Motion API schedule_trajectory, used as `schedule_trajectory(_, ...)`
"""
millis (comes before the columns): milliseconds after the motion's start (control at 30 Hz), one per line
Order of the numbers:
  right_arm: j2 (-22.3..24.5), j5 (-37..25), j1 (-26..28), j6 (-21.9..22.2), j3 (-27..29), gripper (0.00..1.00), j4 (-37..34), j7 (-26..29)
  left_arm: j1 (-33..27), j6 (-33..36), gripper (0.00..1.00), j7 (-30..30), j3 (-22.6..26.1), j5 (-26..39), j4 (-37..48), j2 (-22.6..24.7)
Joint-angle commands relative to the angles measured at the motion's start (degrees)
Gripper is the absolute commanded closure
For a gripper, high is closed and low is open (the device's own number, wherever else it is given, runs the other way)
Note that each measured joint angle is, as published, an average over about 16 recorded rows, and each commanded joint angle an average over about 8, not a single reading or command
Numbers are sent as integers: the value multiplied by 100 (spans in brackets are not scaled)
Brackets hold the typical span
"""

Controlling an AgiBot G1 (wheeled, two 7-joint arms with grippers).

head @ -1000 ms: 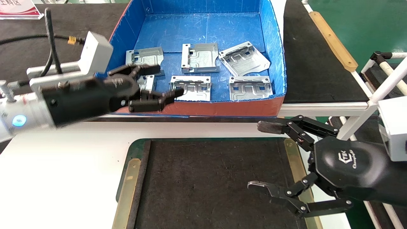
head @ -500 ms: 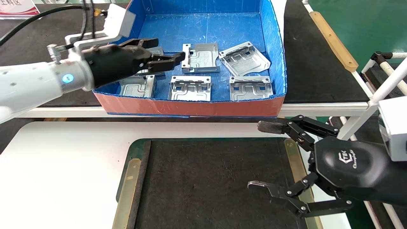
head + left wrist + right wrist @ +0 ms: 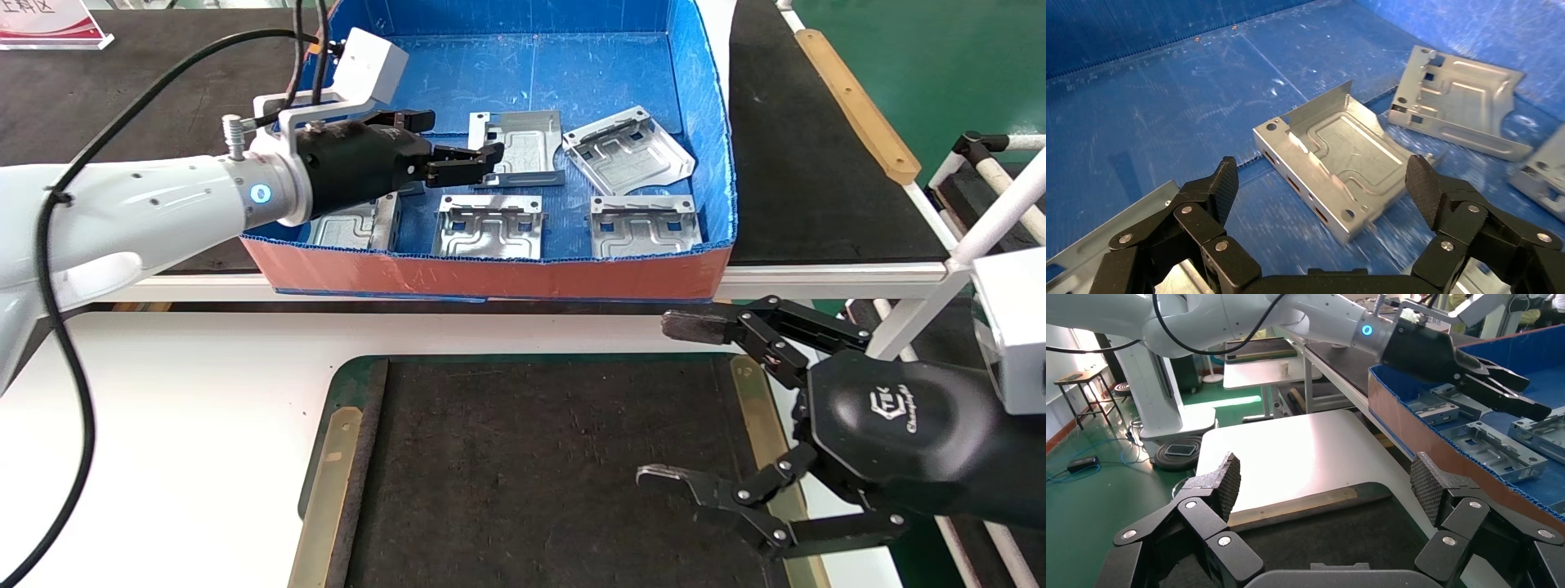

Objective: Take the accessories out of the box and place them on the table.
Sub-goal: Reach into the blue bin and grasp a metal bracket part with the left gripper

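Observation:
The box [image 3: 490, 278], blue inside and orange-red outside, holds several silver brackets. My left gripper [image 3: 459, 139] is open inside the box, low over its left half, fingertips at the left edge of the back-middle bracket [image 3: 527, 147]. In the left wrist view that bracket [image 3: 1333, 153] lies just ahead between the open fingers of the left gripper [image 3: 1322, 180], untouched. A tilted bracket [image 3: 629, 151] lies to its right. Others lie at front middle [image 3: 490, 227], front right [image 3: 645, 224] and front left [image 3: 347, 229]. My right gripper [image 3: 668, 400] hangs open and empty over the right of the table's dark mat [image 3: 531, 457].
The box stands on a black-topped bench [image 3: 801, 163] behind the white table [image 3: 188, 408]. Brass strips [image 3: 327, 490] flank the mat. A white pipe frame [image 3: 997, 204] stands at the right. The left arm's cable [image 3: 65, 327] hangs over the table's left side.
My left gripper has moved from over the box's front-left wall into the box, toward the back-middle bracket, staying open. The right arm has not moved.

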Motion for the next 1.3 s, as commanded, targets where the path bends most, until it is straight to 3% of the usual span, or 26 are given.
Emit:
schedule_trajectory(33, 0, 0, 0, 0, 0, 0, 0, 0, -38, -83, 0, 2, 43, 87, 114, 91)
schedule_trajectory(400, 0, 0, 0, 0, 0, 0, 0, 0, -142, -529, 0, -15, 192, 404, 554, 515)
schedule_trajectory(900, 0, 0, -1, 1, 0, 0, -1, 0, -176, -894, 0, -213, 303, 702, 762, 645)
schedule_trajectory(1000, 1, 1, -1, 2, 0, 22, -1, 0, -178, -968, 0, -230, 308, 731, 779, 667)
schedule_trajectory(1167, 1, 1, -2, 2, 0, 83, -2, 0, -180, -999, 1, -235, 308, 744, 787, 674)
schedule_trajectory(1233, 1, 1, -2, 2, 0, 97, -2, 0, -180, -987, 18, -232, 307, 741, 784, 669)
schedule_trajectory(1300, 1, 1, -2, 2, 0, 100, -2, 0, -180, -972, 43, -230, 306, 736, 780, 665)
